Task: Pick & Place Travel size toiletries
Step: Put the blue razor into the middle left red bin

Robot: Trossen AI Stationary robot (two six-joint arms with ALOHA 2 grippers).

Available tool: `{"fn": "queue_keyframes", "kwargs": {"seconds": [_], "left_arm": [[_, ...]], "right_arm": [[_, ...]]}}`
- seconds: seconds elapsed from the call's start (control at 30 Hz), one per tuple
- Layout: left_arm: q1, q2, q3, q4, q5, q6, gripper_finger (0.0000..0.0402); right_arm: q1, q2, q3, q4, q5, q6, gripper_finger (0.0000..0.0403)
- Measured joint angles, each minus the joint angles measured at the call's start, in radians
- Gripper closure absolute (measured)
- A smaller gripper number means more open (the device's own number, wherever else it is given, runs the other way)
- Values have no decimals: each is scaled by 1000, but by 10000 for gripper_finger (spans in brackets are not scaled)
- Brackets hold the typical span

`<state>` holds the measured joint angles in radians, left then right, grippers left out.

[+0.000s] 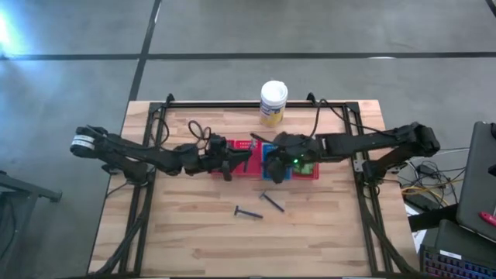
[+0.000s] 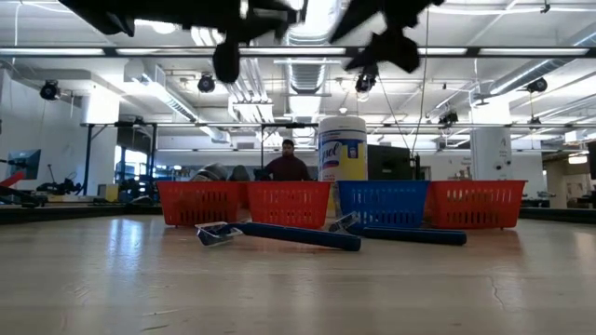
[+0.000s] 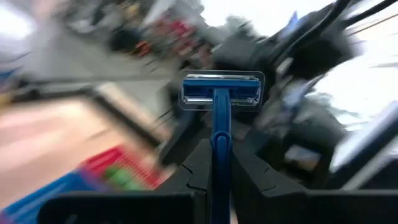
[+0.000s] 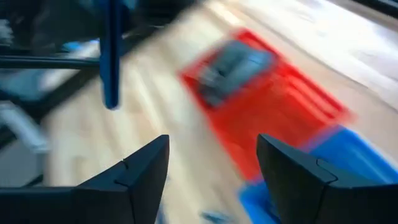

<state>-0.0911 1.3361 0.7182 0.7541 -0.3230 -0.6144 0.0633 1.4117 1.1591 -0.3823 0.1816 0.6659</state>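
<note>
left gripper (image 3: 219,180) clamped on blue razor (image 3: 221,99), held above red basket (image 1: 232,155); right gripper (image 4: 211,168) fingers apart over blue basket (image 1: 273,164); two razors (image 1: 248,211) on table (image 1: 194,232) nearby

text: none fully readable | canister (image 2: 343,160): yellow label, blue brand lettering, partly legible only

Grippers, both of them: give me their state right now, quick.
Left gripper: shut on a blue razor, held above the baskets.
Right gripper: open, holding nothing, above the blue basket.
</note>
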Motion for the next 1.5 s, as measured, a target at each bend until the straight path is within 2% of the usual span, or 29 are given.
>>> {"fn": "queue_keyframes", "kwargs": {"seconds": [0.13,0.23,0.3,0.37,0.53,0.73,0.97,1.23,1.37,1.5], "left_arm": [[16,0,17,-253,-153,-104,367],[45,11,51,-467,-252,-293,367],[71,29,86,-625,-279,-448,367],[89,66,124,-720,-284,-497,367],[102,201,247,-744,-240,-485,367],[102,367,387,-887,-224,-528,367],[94,458,405,-898,-221,-639,367],[101,483,406,-918,-250,-651,365],[109,483,406,-962,-246,-655,340],[111,482,407,-1025,-241,-698,288]], "right_arm": [[1,-58,-2,-222,110,86,159],[5,-113,-2,-344,197,151,151],[4,-143,-2,-389,240,174,145],[4,-167,-3,-413,269,183,140],[4,-199,-3,-425,294,192,130],[10,-201,-5,-440,293,199,121],[34,-201,-8,-456,294,199,110],[42,-201,-29,-455,298,195,104],[50,-201,-44,-455,294,198,116],[57,-201,-54,-455,294,199,130]]}}
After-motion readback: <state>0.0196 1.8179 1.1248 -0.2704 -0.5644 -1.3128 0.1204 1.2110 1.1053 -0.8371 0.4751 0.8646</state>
